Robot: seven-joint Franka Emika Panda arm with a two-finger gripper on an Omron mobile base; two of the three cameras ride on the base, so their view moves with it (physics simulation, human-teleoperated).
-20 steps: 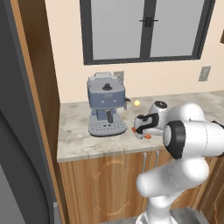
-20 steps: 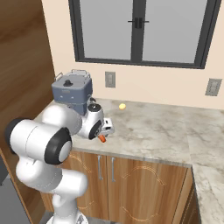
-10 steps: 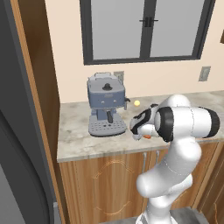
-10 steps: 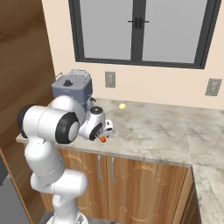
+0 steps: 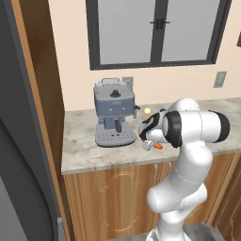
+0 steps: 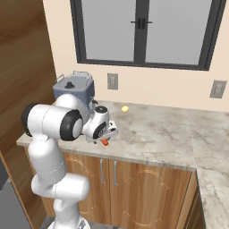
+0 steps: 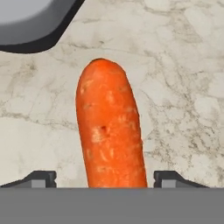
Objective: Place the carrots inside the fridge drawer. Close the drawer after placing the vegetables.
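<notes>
Hand view: one carrot (image 7: 110,127) runs up the middle of the frame from between the two finger tips (image 7: 41,178), over the marbled table (image 7: 183,78). The tips stand apart on either side of the carrot with a visible gap on each side; whether pads further back bear on it cannot be told from this view. A dark-edged grey base, probably that of the coffee machine (image 7: 30,19), occupies the upper left corner.

Left base view: the hand (image 5: 151,140) sits low over the table (image 5: 80,150), just right of the coffee machine (image 5: 114,118), with the orange carrot (image 5: 157,146) at its tips. A small yellow ball (image 5: 148,111) lies on the table behind it, near the wall.

Right base view: the hand (image 6: 106,134) is directed downward near the table's front edge (image 6: 152,154), and the carrot (image 6: 104,142) projects below it.

Step in hand, as judged: pick-up of a carrot from the table. A second carrot and the fridge drawer cannot be located here.

Next move, as judged:
1. Confirm a firm grip on the carrot.
2. Raise it clear of the table and the coffee machine.
3. Carry it toward the fridge, at the left, which probably requires driving the base.
</notes>
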